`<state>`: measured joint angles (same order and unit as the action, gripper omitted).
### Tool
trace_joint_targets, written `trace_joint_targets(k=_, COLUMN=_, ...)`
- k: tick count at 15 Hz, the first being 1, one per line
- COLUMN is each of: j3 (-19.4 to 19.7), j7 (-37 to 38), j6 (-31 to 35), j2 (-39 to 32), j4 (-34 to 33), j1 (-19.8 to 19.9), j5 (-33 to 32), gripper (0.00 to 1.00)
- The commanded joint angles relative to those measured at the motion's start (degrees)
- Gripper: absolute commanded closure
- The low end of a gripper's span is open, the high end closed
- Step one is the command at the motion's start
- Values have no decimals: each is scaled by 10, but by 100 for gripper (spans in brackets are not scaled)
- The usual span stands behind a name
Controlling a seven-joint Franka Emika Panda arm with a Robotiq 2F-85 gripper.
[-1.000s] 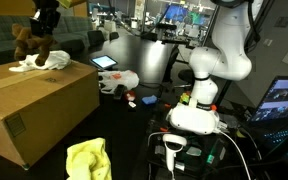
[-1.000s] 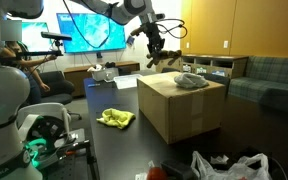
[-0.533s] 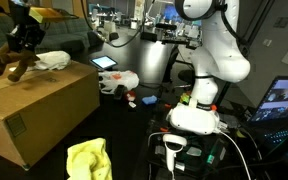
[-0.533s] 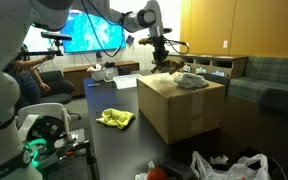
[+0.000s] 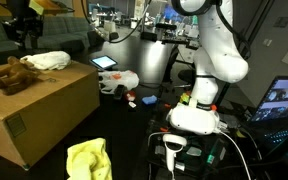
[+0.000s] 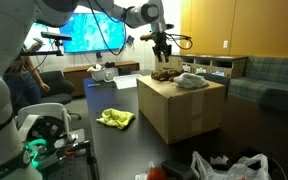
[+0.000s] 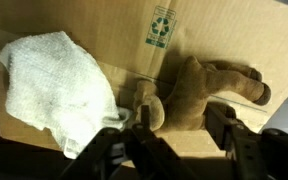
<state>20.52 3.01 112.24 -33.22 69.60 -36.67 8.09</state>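
My end effector (image 5: 24, 28) hangs above the cardboard box (image 5: 46, 112) with its jaws spread apart, grasping nothing. The brown plush toy (image 7: 199, 88) lies on its side on the box's top, directly beneath me in the wrist view. A crumpled white cloth (image 7: 49, 85) rests on the same top, just beside the toy.

arm (image 5: 220, 45): extended, raised | end effector (image 5: 26, 30): jaws apart, empty, pointing down
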Motion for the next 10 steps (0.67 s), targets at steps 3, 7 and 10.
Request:
trace_joint_targets(k=3, j3=-1, j7=-134, j6=-22, j2=111, j4=139, j1=-9, j5=-21, gripper=0)
trace_joint_targets(k=7, j3=-112, j7=-148, j6=-5, j2=196, j4=262, j1=78, j5=-98, gripper=0)
trace_joint_targets(k=10, j3=-187, j7=-142, j6=7, j2=244, j4=352, j1=149, j5=-118, gripper=1)
